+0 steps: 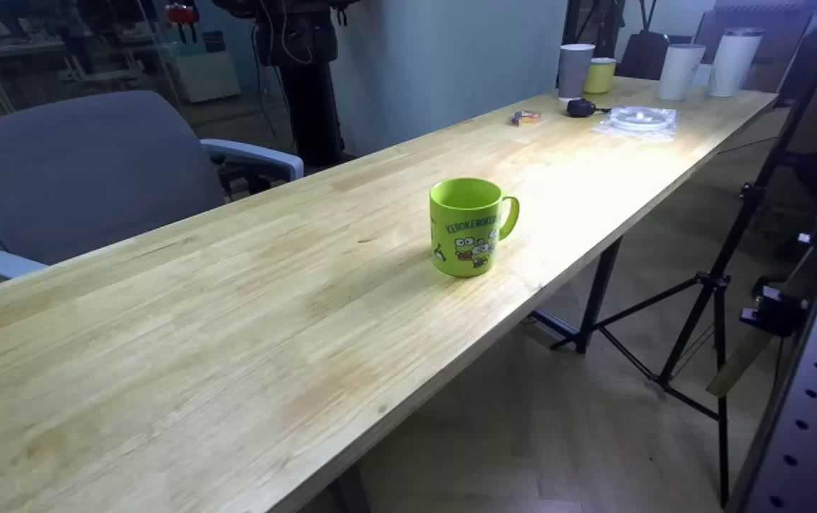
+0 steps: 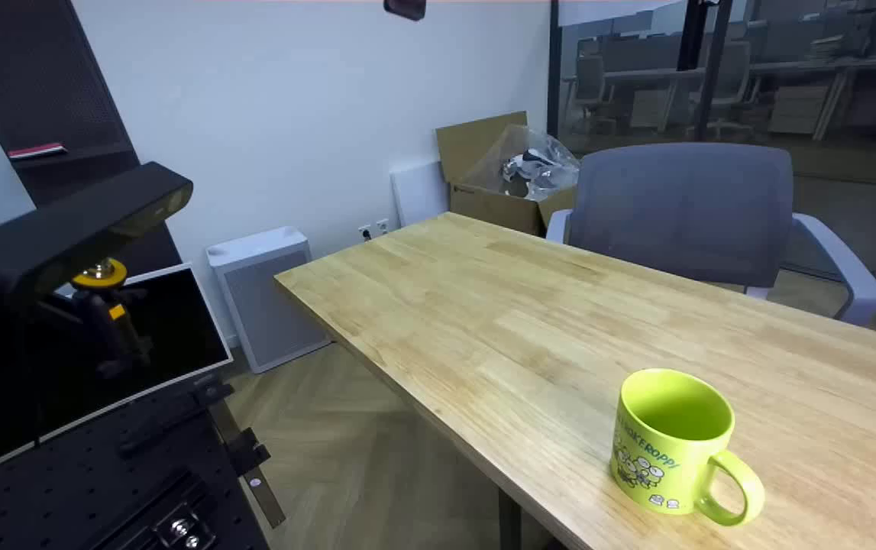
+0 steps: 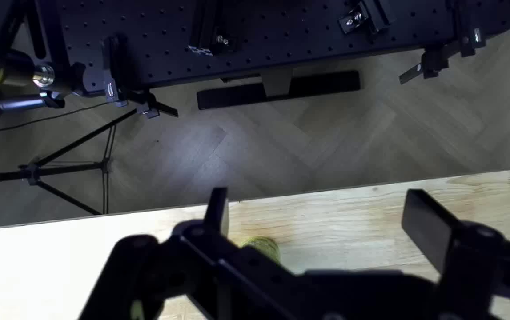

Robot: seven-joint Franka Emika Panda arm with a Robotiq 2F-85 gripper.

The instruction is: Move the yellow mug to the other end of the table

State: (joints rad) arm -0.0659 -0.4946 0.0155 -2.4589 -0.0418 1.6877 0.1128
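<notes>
A glossy lime-green mug (image 1: 463, 224) with a loop handle and cartoon print is stood upright on the light-wood tabletop (image 1: 201, 356), near the long edge faced by a black perforated board (image 3: 170, 53) and well apart from the corners. In the wrist view the black jaws are seen spread wide.

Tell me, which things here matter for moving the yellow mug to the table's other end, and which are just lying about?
For the job:
the table
the yellow mug, upright on it
the gripper, open

Just lying or standing about:
gray cup
yellow cup near it
white cup
white tumbler
small black object
bagged round item
small packet
chair
cardboard box
</notes>
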